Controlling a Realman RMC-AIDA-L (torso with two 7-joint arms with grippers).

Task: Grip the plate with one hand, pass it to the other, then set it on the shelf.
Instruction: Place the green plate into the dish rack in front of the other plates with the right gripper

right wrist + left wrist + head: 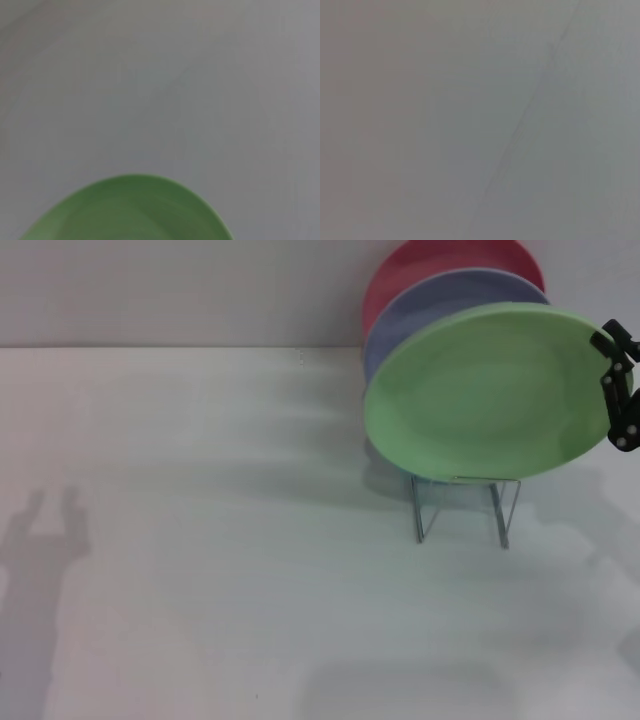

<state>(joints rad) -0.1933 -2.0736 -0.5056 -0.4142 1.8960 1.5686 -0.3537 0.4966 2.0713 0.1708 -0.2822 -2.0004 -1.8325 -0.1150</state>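
Note:
The light-green plate (485, 390) stands tilted on edge at the front of the silver wire shelf (465, 508), its lower rim at the shelf's top wires. My right gripper (612, 375) is at the plate's right rim and looks shut on it. The right wrist view shows the plate's green rim (130, 212) against the grey wall. My left gripper is out of view; only its shadow falls on the table at the left, and the left wrist view shows bare grey surface.
A lavender plate (440, 300) and a red plate (420, 262) stand in the shelf behind the green one. The white table (200, 540) stretches to the left and front. A wall rises behind the shelf.

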